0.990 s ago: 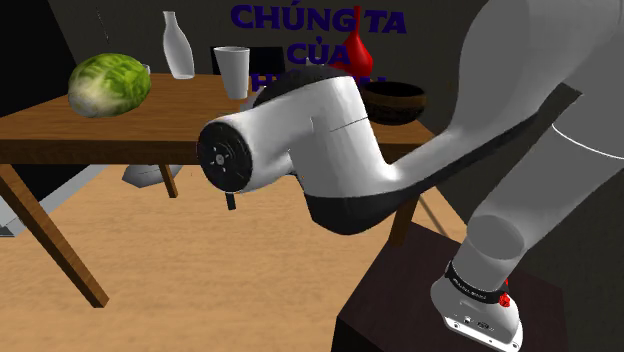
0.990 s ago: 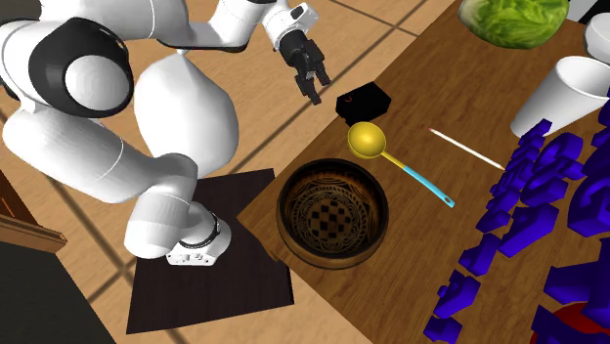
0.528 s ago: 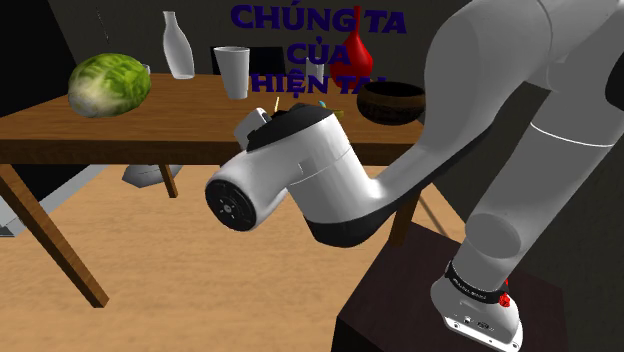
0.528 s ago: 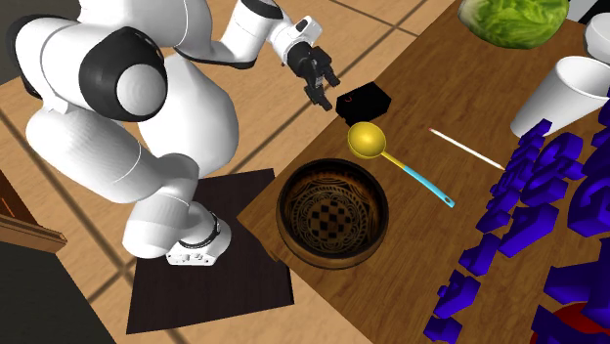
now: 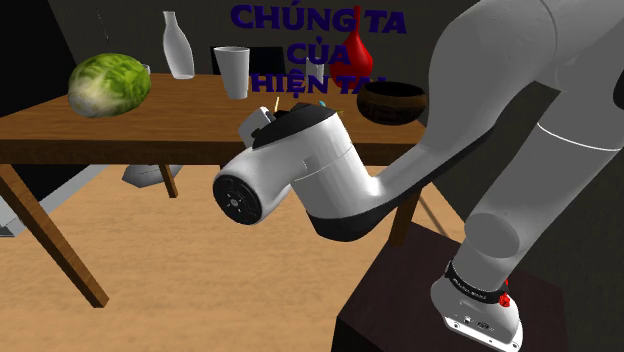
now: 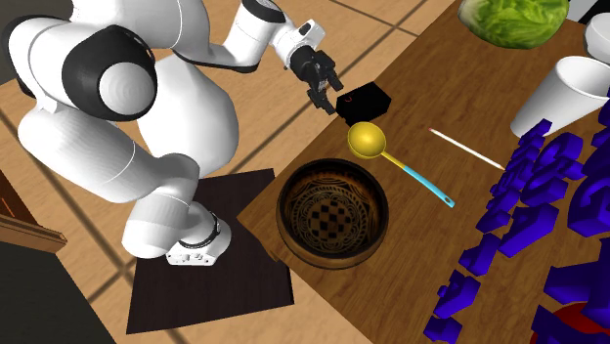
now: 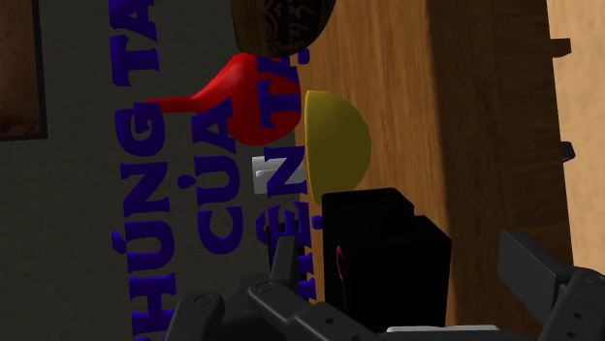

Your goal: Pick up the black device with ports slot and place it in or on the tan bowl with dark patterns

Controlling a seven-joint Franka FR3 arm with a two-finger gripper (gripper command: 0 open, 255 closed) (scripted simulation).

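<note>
On the table (image 6: 430, 78) your bowl (image 6: 285, 217) sits empty, so nothing is placed yet. Device (image 6: 364, 100) lies near the table edge, just beside the spoon (image 6: 367, 139). Gripper (image 6: 327, 93) is at the device with its fingers spread either side, not touching it. Grasp, lift and drop into the bowl are all left.
</note>
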